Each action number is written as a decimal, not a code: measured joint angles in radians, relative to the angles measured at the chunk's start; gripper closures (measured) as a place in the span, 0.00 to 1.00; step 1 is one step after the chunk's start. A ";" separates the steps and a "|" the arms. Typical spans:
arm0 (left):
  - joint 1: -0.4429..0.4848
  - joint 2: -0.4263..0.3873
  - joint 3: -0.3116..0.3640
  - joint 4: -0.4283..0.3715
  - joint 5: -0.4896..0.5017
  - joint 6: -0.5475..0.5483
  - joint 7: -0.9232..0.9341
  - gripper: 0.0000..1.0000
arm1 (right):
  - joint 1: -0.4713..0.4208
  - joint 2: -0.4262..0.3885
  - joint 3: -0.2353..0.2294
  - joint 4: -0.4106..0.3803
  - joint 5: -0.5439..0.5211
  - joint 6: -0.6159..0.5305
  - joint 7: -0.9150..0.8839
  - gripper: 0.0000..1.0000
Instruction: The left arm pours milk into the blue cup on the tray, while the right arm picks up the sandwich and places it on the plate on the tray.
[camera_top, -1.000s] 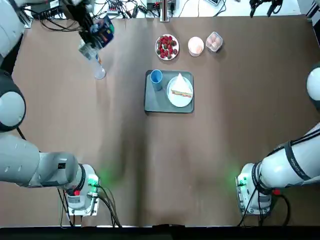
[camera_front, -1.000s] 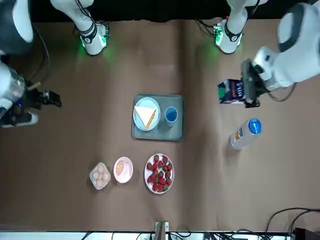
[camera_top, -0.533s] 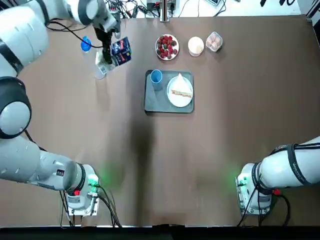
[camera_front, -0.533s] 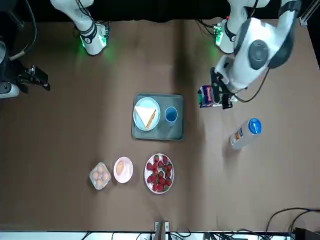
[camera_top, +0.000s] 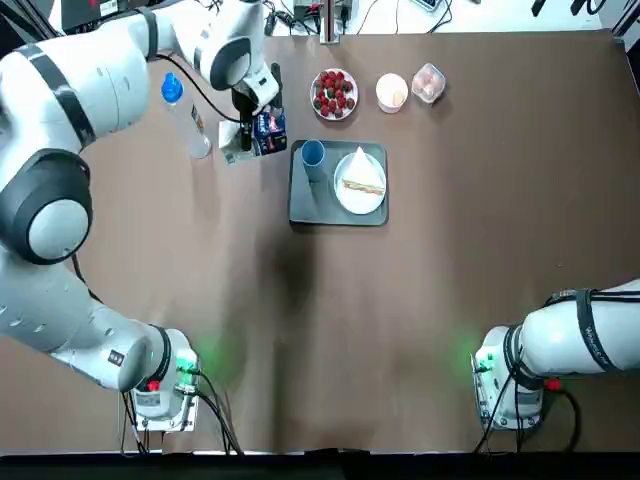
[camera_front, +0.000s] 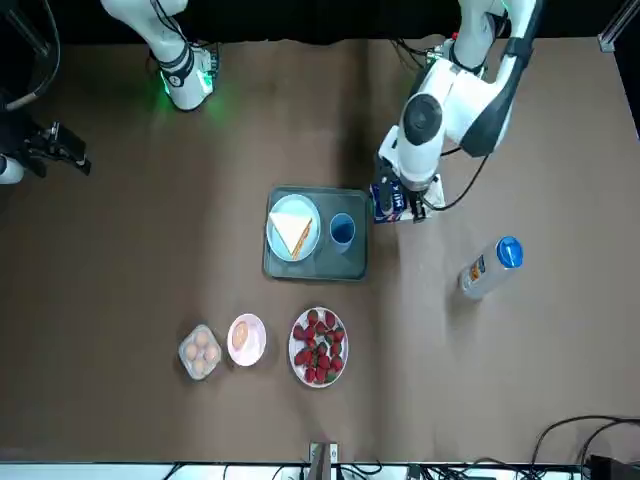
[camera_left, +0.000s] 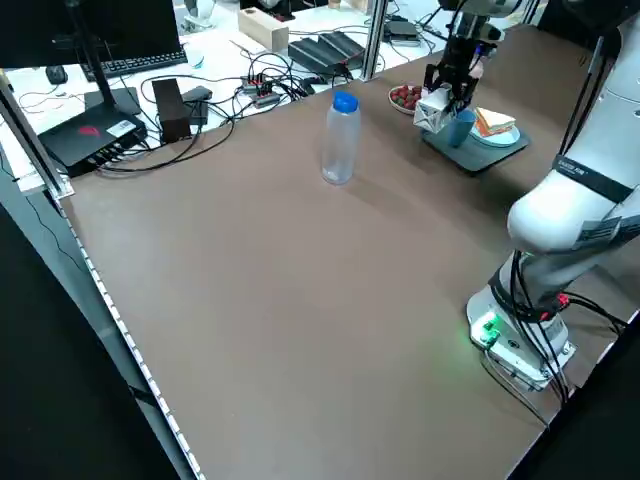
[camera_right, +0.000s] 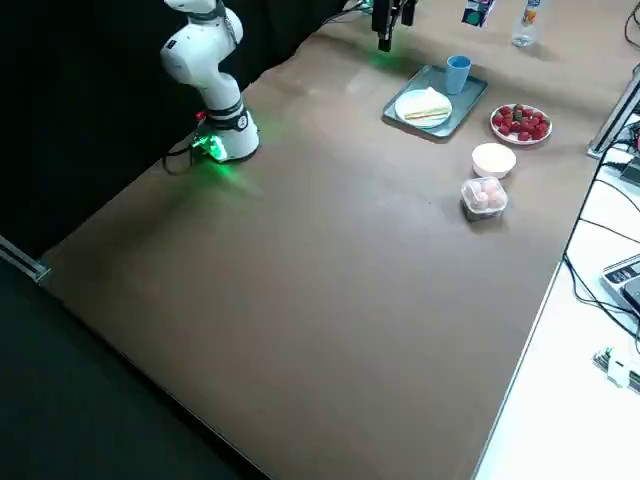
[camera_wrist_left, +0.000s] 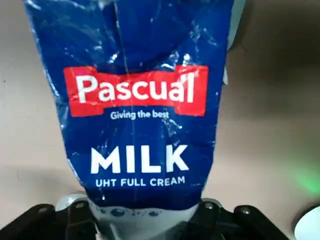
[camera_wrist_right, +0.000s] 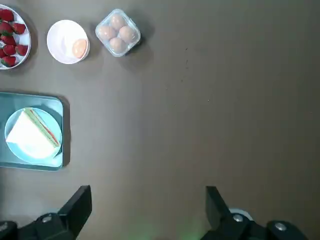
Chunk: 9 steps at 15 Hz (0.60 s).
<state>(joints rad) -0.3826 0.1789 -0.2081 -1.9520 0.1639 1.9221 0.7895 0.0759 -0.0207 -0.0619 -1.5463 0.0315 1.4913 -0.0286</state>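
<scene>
On the counter (camera_top: 450, 260), the tray (camera_top: 335, 212) carries the plate (camera_top: 353, 205) on its right half, the sandwich (camera_top: 362, 178) already on it, and the blue cup (camera_top: 313, 158) near its far left corner. The right gripper (camera_wrist_right: 149, 190), its fingers spread and holding nothing, waits off to the tray's right; it would do best to keep clear during the pour. The left gripper (camera_wrist_left: 145, 222), fingers grasping the milk carton (camera_wrist_left: 137, 132), is just beyond the tray's left edge. Carry the carton inward at a steady height, get its mouth over the cup, then tip slowly; a fast tilt could splash the tray or knock the cup.

The carton's upper end is cut off in the left wrist view and its opening cannot be made out. Whether the cup holds any milk, I cannot tell.
</scene>
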 joint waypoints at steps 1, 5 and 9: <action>-0.013 0.008 0.000 0.007 0.011 0.000 -0.016 0.43 | 0.000 0.000 0.001 -0.003 0.000 0.000 0.000 0.00; -0.070 0.049 0.000 0.041 0.081 0.000 -0.096 0.43 | 0.000 0.000 0.003 -0.018 0.000 0.008 0.000 0.00; -0.125 0.112 0.001 0.082 0.136 0.000 -0.153 0.43 | 0.000 0.000 0.003 -0.020 0.000 0.011 0.000 0.00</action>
<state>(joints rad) -0.5081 0.2914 -0.2070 -1.8703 0.2999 1.9222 0.6368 0.0759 -0.0209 -0.0586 -1.5660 0.0314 1.5022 -0.0286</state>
